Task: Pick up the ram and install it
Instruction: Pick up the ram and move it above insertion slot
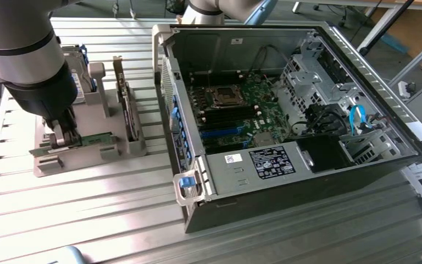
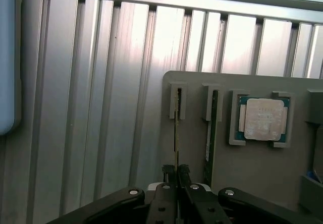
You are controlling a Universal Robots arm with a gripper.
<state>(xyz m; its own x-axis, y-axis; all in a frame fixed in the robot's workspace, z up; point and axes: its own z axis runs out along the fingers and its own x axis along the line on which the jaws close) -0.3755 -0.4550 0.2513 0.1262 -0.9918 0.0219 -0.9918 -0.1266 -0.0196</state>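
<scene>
Green ram [image 1: 97,139], thin, edge-on, pinched in tool [image 2: 176,171]

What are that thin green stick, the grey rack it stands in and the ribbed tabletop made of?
The ram looks like circuit board: green, matt, thin and flat, a mere sliver seen edge-on. The rack seems to be grey plastic, possibly printed: dull, even colour with no gleam. The tabletop looks like bare aluminium: silvery ribbed slats with soft, brushed reflections.
</scene>
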